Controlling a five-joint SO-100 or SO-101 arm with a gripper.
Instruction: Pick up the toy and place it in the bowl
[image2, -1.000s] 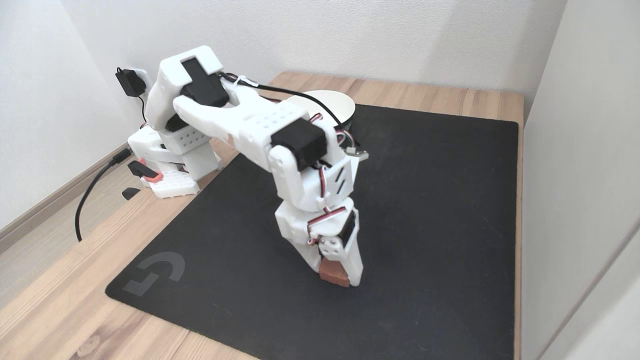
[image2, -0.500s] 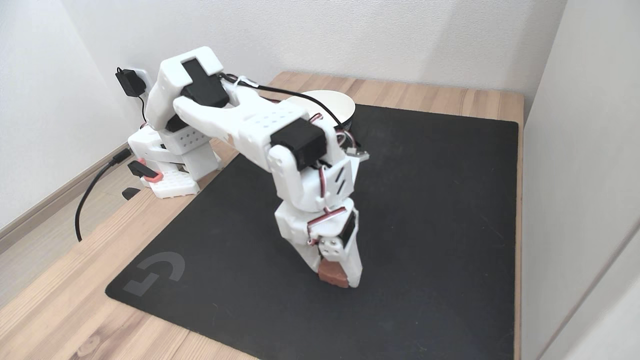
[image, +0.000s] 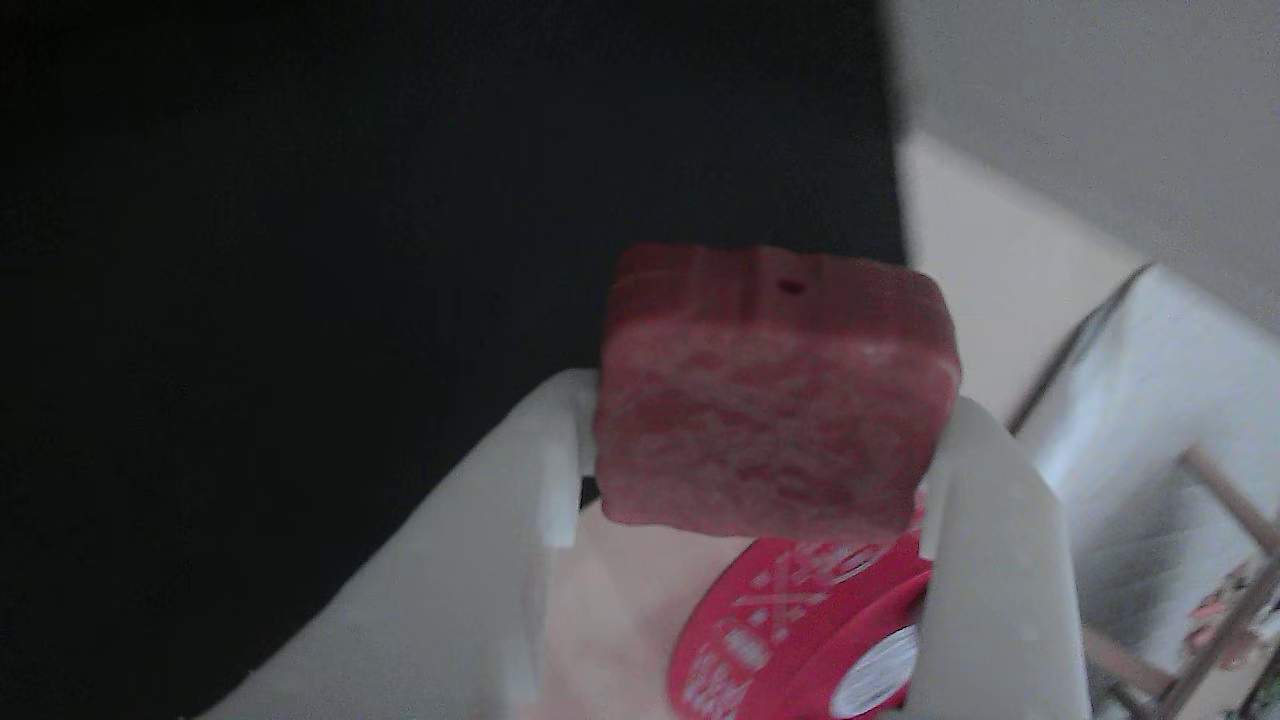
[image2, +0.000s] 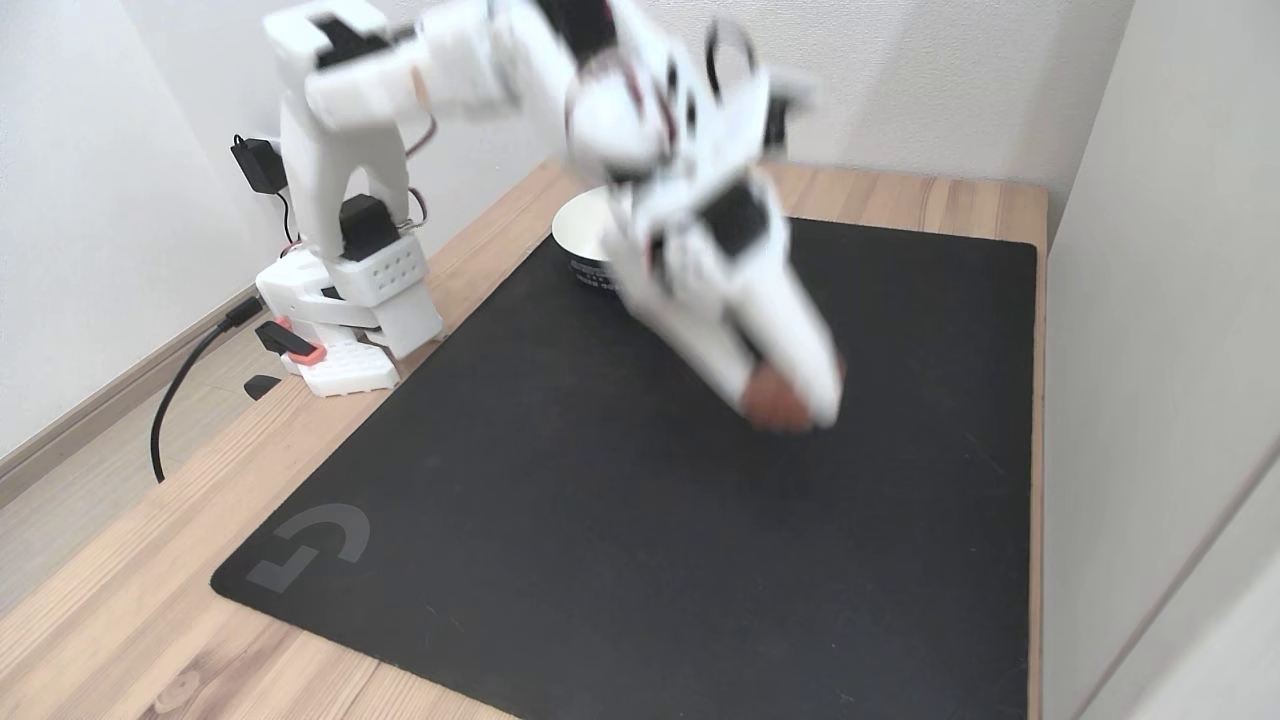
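The toy (image: 770, 400), a dull-red squarish block with a tiny hole in its top side, sits clamped between my two white fingers (image: 990, 520) in the other view. In the fixed view the arm is blurred by motion and raised high above the black mat (image2: 500, 480); my gripper (image2: 790, 405) points down to the right with the toy (image2: 772, 400) at its tip, well off the mat. The white bowl (image2: 580, 240) stands at the mat's far edge, partly hidden behind the arm, to the left of and beyond the gripper.
A red round tin with white print (image: 800, 620) shows below the toy in the other view. The arm's base (image2: 345, 330) is clamped at the table's left edge, with a black cable (image2: 180, 390) hanging off. A wall panel (image2: 1150, 350) borders the table's right side.
The arm has swung up fast from its low pose. The toy, which sat on the mat between the fingers, now hangs in the air, up and to the right.
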